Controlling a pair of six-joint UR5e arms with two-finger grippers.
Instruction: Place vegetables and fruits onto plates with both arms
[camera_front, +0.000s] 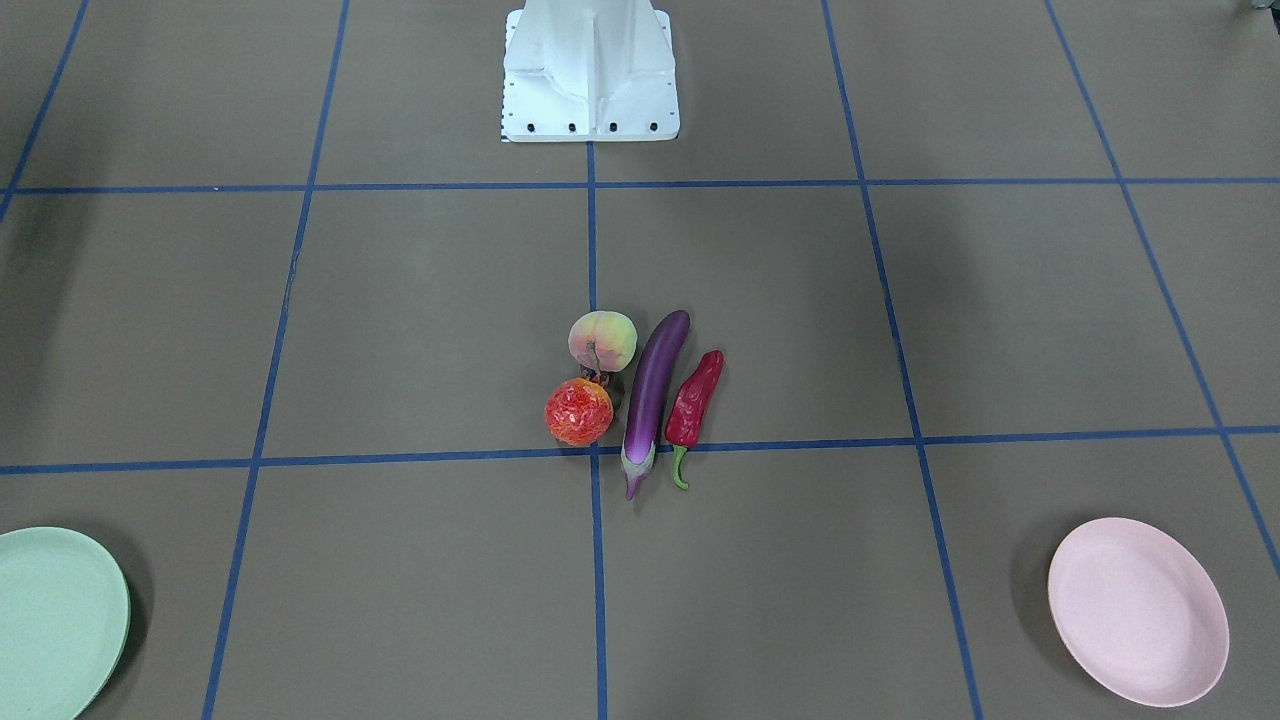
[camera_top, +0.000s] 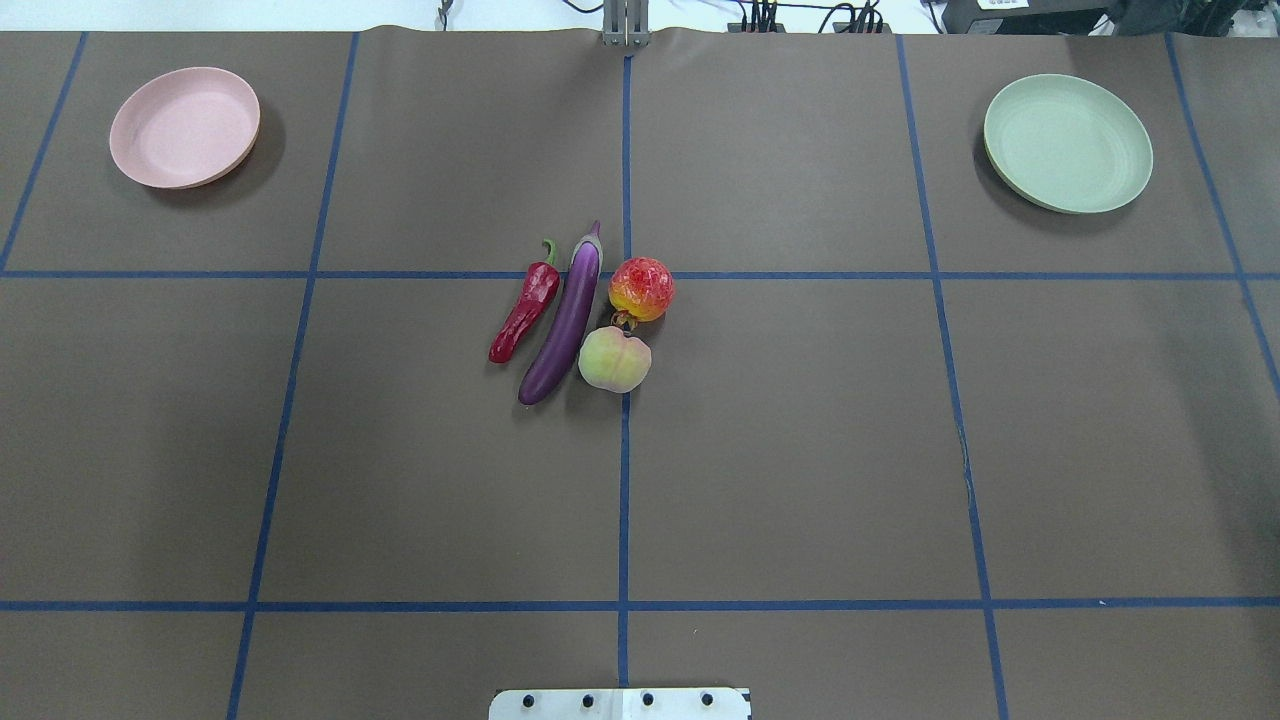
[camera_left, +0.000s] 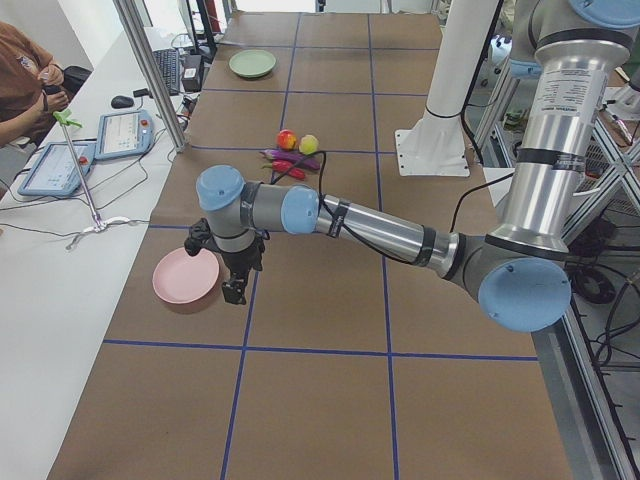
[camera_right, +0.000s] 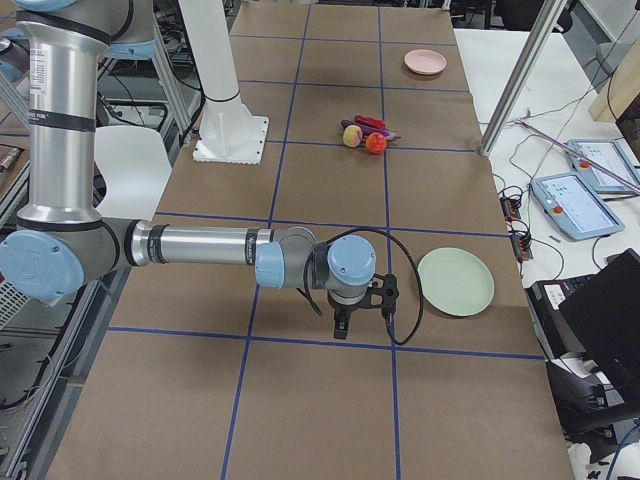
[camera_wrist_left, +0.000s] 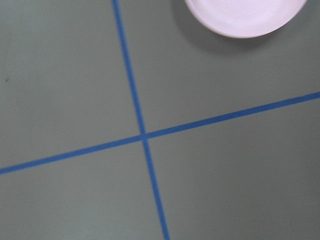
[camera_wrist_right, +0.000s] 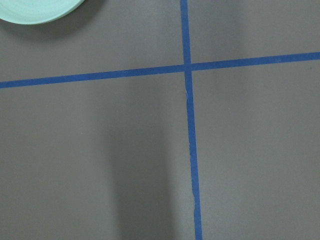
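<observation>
One brown paper-covered table (camera_top: 800, 450), ruled by blue tape lines (camera_top: 624, 500), carries everything. Two silver-grey tubular arms reach low over it. The left arm (camera_left: 380, 232) ends just beside the pale pink round plate (camera_top: 184, 127), and the right arm (camera_right: 200, 245) ends near the pale mint green round plate (camera_top: 1067, 143).

The left gripper (camera_left: 236, 285) and right gripper (camera_right: 345, 322) show only in the side views, and their jaws stand wide open. One white base block (camera_front: 590, 75) sits at the robot's edge. The two plates lie far left and far right.

Well apart from both, at the centre, four items cluster:
- one long glossy purple eggplant (camera_top: 565, 325)
- one wrinkled red chili (camera_top: 527, 310) just left of it
- one yellow-pink peach (camera_top: 614, 359) to its right
- one bumpy red-orange fruit (camera_top: 641, 289) to its right, farther off than the peach

The left side view adds a person's sleeve (camera_left: 18, 60) and two tablets (camera_left: 125, 133) on a bench. Each wrist camera catches only a plate's edge and tape.
</observation>
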